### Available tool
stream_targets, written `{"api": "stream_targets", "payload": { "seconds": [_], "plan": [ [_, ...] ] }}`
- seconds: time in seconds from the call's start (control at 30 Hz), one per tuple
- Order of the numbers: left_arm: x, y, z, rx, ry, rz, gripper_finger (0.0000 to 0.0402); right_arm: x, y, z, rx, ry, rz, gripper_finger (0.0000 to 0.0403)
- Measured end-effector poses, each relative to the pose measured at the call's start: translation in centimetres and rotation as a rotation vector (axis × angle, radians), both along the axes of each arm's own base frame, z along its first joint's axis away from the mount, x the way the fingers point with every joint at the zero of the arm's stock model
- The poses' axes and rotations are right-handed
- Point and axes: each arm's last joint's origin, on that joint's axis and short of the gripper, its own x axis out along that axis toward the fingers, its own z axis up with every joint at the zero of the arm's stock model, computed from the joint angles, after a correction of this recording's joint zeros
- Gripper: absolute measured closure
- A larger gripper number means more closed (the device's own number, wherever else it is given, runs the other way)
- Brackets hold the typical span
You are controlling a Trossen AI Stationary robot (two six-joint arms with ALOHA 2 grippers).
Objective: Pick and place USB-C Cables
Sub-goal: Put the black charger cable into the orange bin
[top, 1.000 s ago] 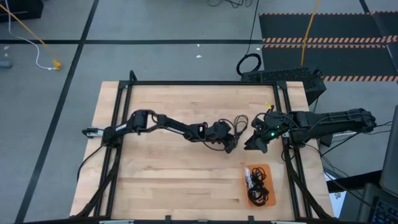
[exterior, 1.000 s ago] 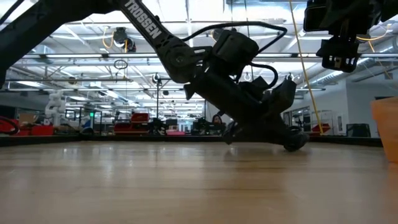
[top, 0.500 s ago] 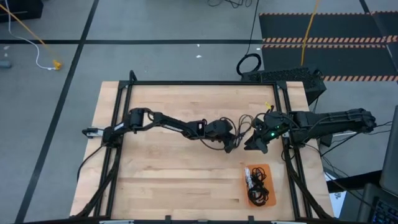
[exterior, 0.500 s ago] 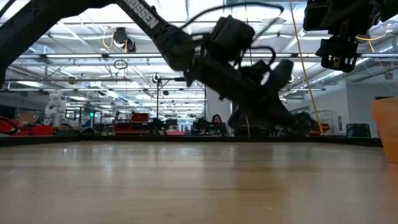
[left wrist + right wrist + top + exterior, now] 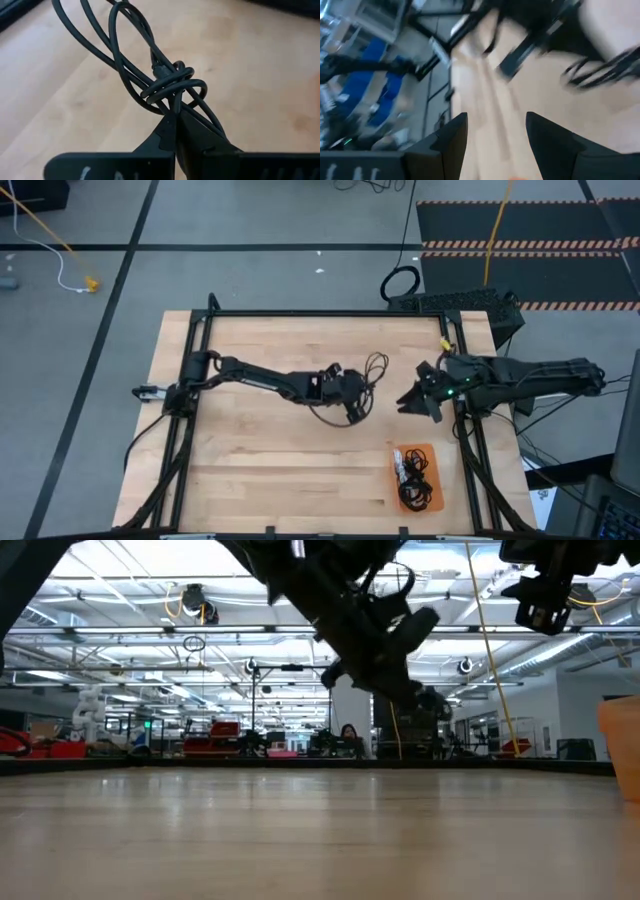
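1. Looks like we're at the carry step: the left gripper (image 5: 172, 131) has its fingers pinched fully together on a black USB-C cable (image 5: 165, 82) and holds it up off the table (image 5: 260, 470), clear of the wood in the low view.
2. The cable is a thin black bundle, several loops cinched by a wrap right ahead of the fingertips, with the loose loops fanning out beyond them.
3. My guess for the next move: draw it back a little to the left, away from the orange tray (image 5: 427, 450), which sits well off to the gripper's right-hand side, toward the table's near edge, with a few bundles already in it, one white.
4. The right gripper (image 5: 495, 135) hangs above the table just across from the left one, fingers apart, nothing between them.
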Motion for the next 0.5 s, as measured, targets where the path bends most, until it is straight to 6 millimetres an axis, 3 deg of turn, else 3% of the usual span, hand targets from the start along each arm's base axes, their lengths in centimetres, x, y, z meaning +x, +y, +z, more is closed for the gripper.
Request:
{"api": "stream_targets", "payload": {
  "seconds": [0.23, 0.5],
  "plan": [
    [-1.5, -2.9, 3.0, 0.121, -0.004, 0.012, 0.0396, 0.0, -0.6, 0.8, -0.092, -0.092, -0.201, 0.0209],
    [-4.2, -4.0, 9.3, 0.231, -0.105, 0.055, 0.0397, 0.4, -0.6, 1.9, -0.088, -0.219, -0.199, 0.0208]
  ]
}}
